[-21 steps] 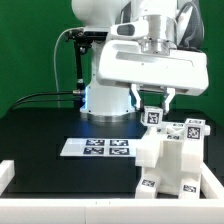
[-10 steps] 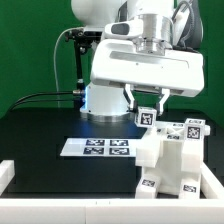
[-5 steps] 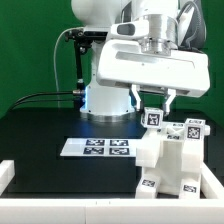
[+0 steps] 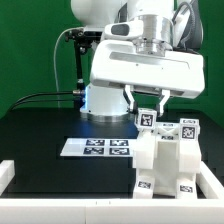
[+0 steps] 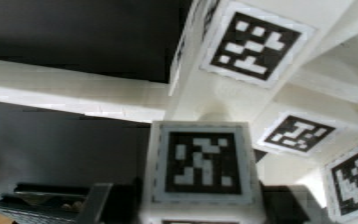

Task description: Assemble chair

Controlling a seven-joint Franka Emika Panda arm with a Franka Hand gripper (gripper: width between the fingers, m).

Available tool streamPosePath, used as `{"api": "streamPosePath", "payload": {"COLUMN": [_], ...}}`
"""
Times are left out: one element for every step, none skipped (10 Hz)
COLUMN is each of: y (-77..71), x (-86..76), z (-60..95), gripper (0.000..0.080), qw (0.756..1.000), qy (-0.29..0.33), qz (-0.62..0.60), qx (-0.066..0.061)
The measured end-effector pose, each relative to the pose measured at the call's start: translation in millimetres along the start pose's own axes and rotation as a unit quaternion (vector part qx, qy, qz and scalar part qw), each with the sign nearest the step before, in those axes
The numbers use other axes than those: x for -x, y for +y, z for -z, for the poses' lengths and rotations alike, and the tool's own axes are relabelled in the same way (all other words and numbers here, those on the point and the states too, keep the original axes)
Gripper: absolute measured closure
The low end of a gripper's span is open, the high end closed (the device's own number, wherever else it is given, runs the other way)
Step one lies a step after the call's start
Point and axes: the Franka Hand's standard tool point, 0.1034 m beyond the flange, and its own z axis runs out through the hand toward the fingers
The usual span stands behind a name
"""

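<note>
In the exterior view my gripper (image 4: 146, 108) hangs over the partly built white chair (image 4: 168, 160) at the exterior view's right. It is shut on a small white tagged chair piece (image 4: 146, 119) that stands upright at the top of the assembly, touching it. In the wrist view the same tagged piece (image 5: 202, 165) sits between my dark fingers (image 5: 108, 200), and my gripper (image 5: 202, 203) clamps its sides. More tagged faces of the chair (image 5: 256, 48) lie beyond it. Where the piece meets the chair is hidden.
The marker board (image 4: 97, 147) lies flat on the black table (image 4: 40, 135), to the exterior view's left of the chair. A white rim (image 4: 60, 203) borders the table's front edge. The robot's white base (image 4: 100, 100) and black cables (image 4: 78, 60) stand behind.
Since half a second ago my gripper, the held piece and the chair's top tags have shifted slightly toward the exterior view's left. The grip is unchanged.
</note>
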Motion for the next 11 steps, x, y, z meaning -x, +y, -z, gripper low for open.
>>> {"api": "streamPosePath", "payload": {"y": [0.3, 4.1, 3.5, 1.7, 0.9, 0.0, -4.5, -7.7, -8.3, -8.8, -7.6], "x": [-1.6, -2.4, -4.4, -6.4, -7.0, -7.3, -7.2, -6.3, -5.3, -1.6, 1.6], "z": [-1.0, -1.8, -2.8, -3.6, -4.1, -4.2, -3.8, -2.7, -0.8, 1.0, 1.5], "gripper": [0.0515, 0.0515, 0.0515, 0.0515, 0.0515, 0.0515, 0.0515, 0.0515, 0.0515, 0.0515, 0.0515], "qw": [1.000, 1.000, 1.000, 1.000, 1.000, 1.000, 1.000, 1.000, 1.000, 1.000, 1.000], "qy": [-0.004, -0.011, -0.011, -0.010, -0.012, -0.012, -0.011, -0.014, -0.015, -0.017, -0.019], "qz": [-0.002, -0.007, -0.008, -0.006, -0.006, -0.006, -0.004, -0.003, -0.003, -0.003, -0.004], "qx": [-0.001, -0.002, -0.002, -0.002, -0.003, -0.004, -0.007, -0.010, -0.012, -0.013, -0.013]}}
